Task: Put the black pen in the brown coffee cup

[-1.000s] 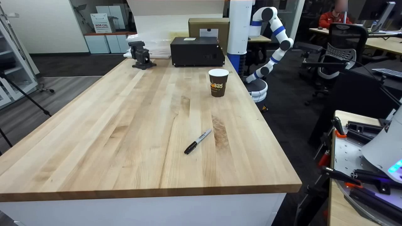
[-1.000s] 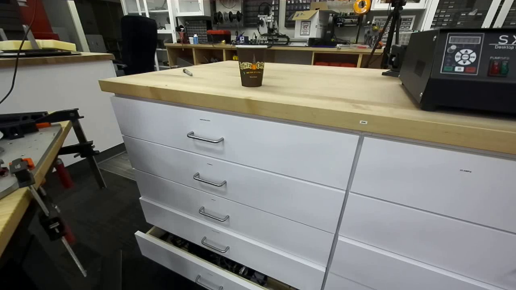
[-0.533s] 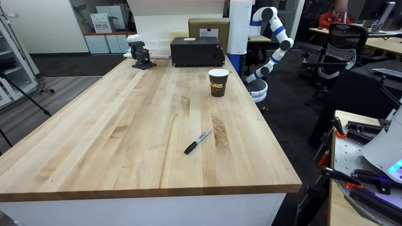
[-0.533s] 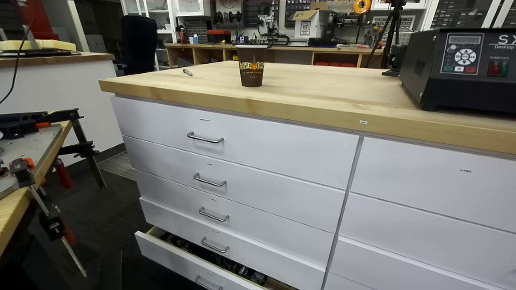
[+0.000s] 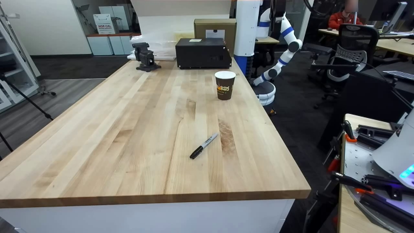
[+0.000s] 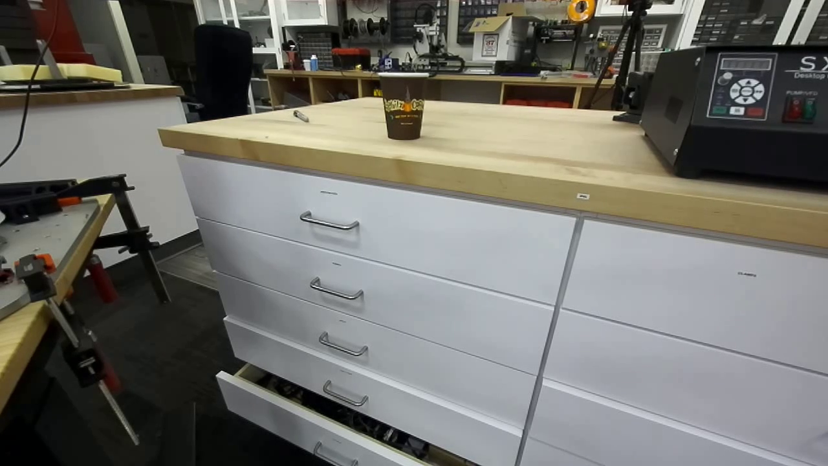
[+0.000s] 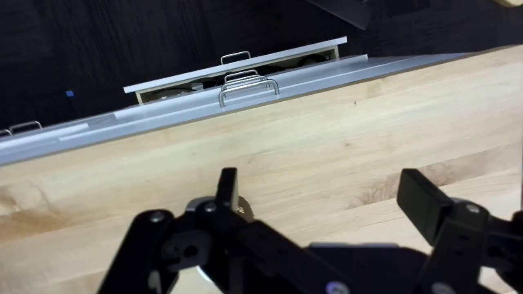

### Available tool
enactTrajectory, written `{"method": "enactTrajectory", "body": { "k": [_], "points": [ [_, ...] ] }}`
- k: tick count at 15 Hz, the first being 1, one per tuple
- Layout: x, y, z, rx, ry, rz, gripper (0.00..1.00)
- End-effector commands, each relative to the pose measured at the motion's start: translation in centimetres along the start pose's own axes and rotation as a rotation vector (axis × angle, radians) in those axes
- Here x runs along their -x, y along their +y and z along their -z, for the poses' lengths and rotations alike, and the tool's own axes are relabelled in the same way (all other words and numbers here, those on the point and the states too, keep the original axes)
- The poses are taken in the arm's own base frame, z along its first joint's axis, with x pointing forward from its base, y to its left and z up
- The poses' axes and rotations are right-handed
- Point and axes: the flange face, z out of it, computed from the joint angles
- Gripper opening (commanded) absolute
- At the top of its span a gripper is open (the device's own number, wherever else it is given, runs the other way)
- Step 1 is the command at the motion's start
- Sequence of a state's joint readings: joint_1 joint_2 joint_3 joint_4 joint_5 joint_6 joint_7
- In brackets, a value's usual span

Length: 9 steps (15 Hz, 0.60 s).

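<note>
New in an ext. view vs. a sec ago: a dark vert. pc. of robot h/w [image 5: 277, 13] pokes in at the top edge, partly covering the bend of the wht bkgd arm [image 5: 293, 46]; can't tell which part it is. A blk cable loop [image 5: 313, 10] also shows up nearby, along that edge

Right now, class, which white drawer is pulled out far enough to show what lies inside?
In an exterior view, it is the fifth drawer down in the picture's left column: its dark contents show, while the other drawers in view reveal no contents.
</note>
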<state>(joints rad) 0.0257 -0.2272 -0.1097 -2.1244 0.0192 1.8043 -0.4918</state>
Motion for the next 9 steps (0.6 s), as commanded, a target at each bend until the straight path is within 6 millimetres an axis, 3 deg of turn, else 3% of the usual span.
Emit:
{"method": "enactTrajectory", "body": {
  "k": [1, 9],
  "points": [
    [-4.0, -2.9, -2.2, 0.006, -0.011, 0.205, 1.0],
    [-11.3, -10.4, -8.1, -0.012, -0.05, 0.675, 1.0]
  ]
}}
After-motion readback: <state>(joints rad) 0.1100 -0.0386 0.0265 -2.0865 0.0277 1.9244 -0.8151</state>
